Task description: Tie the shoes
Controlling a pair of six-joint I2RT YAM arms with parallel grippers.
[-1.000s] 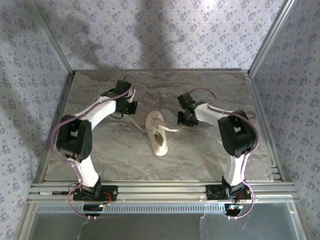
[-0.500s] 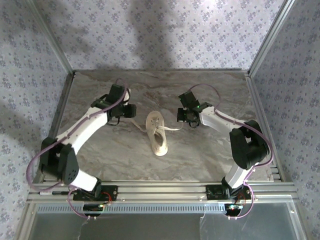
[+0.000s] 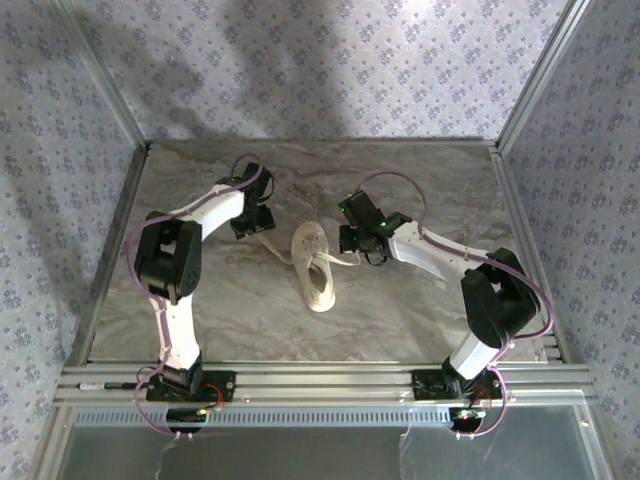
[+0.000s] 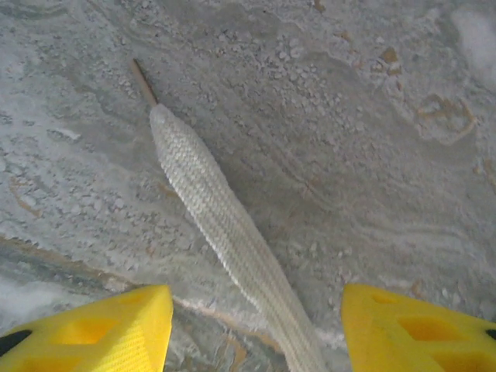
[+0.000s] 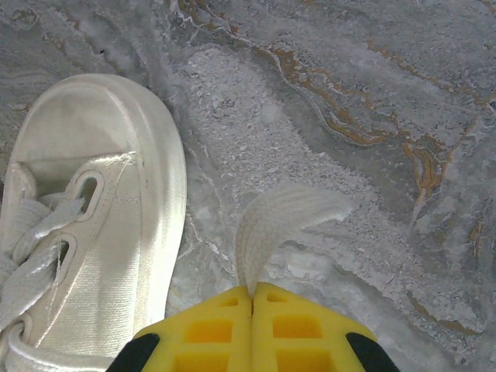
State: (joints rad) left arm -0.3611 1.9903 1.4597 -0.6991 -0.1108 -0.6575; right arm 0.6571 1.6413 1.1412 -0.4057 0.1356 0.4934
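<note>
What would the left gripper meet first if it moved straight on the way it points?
The left gripper would probably meet the white lace lying on the table between its open fingers; depth is unclear.

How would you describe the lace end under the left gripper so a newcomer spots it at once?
Start at the cream sneaker in the middle of the marble table. One lace runs toward the left gripper and lies flat between its open yellow fingers. Unlike the other lace end, pinched in the shut right gripper, it is loose, with a brown tip.
</note>
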